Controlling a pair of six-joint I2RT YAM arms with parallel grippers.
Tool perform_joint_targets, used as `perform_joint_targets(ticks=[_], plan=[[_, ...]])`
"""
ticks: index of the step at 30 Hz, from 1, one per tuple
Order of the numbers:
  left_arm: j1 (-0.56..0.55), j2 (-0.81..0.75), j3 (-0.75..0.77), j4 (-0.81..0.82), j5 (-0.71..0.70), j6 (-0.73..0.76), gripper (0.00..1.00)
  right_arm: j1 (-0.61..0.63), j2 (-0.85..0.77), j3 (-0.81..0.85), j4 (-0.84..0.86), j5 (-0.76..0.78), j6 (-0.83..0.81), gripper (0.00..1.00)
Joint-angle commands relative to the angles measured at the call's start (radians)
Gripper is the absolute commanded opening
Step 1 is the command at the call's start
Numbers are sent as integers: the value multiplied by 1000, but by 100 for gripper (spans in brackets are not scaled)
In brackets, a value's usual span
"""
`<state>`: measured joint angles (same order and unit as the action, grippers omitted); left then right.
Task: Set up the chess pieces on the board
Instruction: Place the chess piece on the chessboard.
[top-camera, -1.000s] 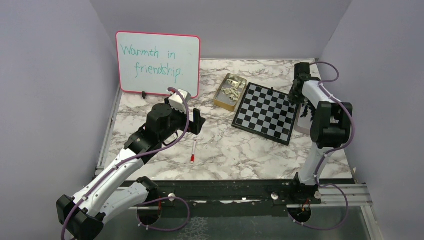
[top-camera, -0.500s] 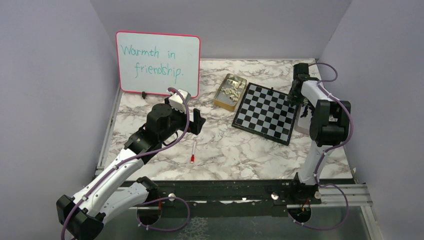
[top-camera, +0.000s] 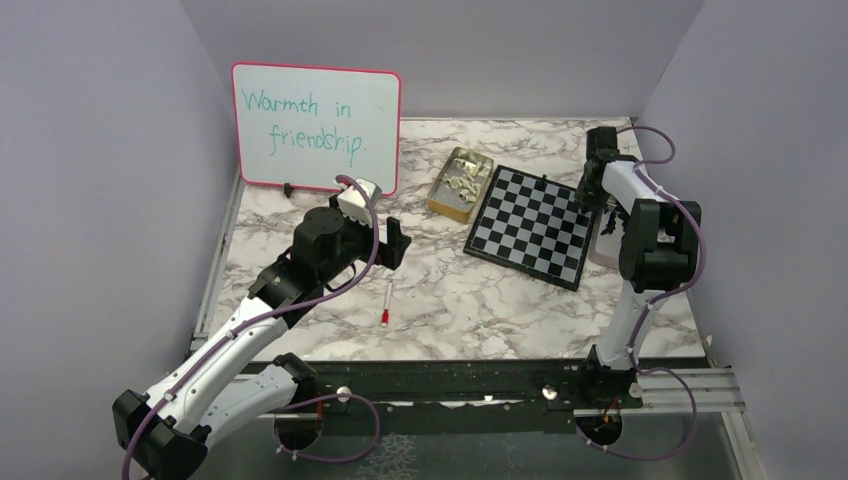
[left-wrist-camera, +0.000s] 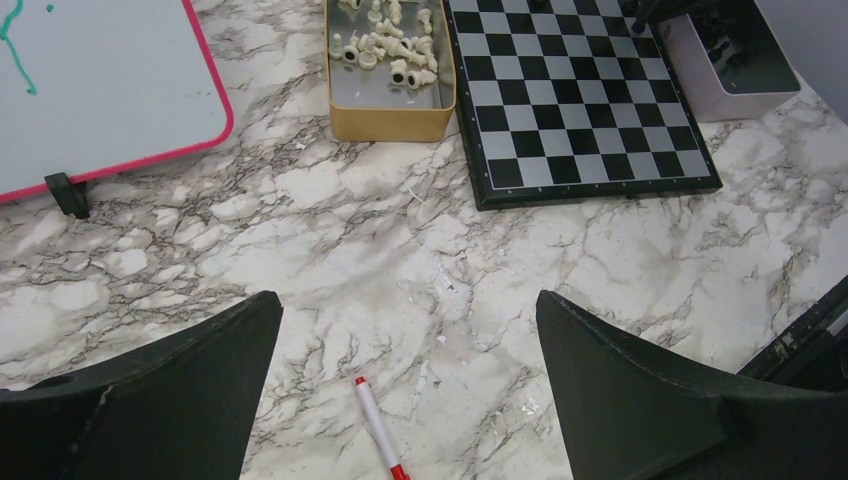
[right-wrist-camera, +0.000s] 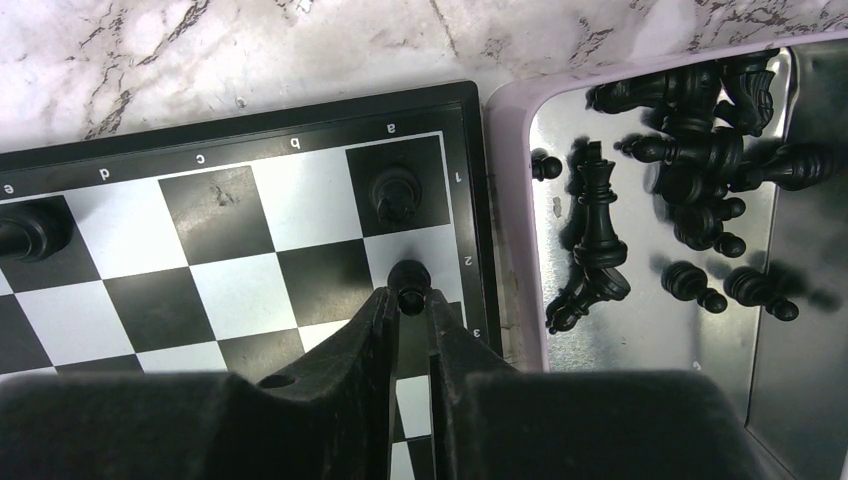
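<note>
The board (top-camera: 530, 225) lies at the back right, black and silvery checks. In the right wrist view my right gripper (right-wrist-camera: 410, 300) hangs over the board's (right-wrist-camera: 230, 250) corner by the lilac tray. Its fingers stand narrowly parted on either side of a black pawn (right-wrist-camera: 410, 275), which stands upright on a light square in the edge file. Another black piece (right-wrist-camera: 395, 195) stands on the corner square, and a third (right-wrist-camera: 35, 230) further along that row. Loose black chess pieces (right-wrist-camera: 690, 150) lie in the tray. My left gripper (left-wrist-camera: 410, 380) is wide open above bare marble.
A gold tin (left-wrist-camera: 390, 110) with cream pieces (left-wrist-camera: 385, 45) sits against the board's left side. The lilac tray (right-wrist-camera: 510, 200) touches its right edge. A red-capped marker (left-wrist-camera: 378, 430) lies under the left gripper. A pink-framed whiteboard (top-camera: 315, 125) stands at the back left.
The right gripper has shifted slightly at the board's far right corner. The left arm has not moved.
</note>
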<state>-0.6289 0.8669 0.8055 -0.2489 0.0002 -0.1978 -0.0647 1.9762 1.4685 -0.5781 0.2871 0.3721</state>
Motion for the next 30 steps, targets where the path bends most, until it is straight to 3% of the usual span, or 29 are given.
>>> perform_joint_targets(ticks=[1, 15, 30], plan=[[-5, -8, -8, 16, 9, 6, 99, -2, 13, 31, -12, 29, 16, 21], [-5, -6, -8, 16, 7, 6, 99, -2, -34, 72, -56, 20, 0, 32], [-5, 3, -13, 30, 12, 1, 99, -53, -196, 17, -72, 81, 4, 31]])
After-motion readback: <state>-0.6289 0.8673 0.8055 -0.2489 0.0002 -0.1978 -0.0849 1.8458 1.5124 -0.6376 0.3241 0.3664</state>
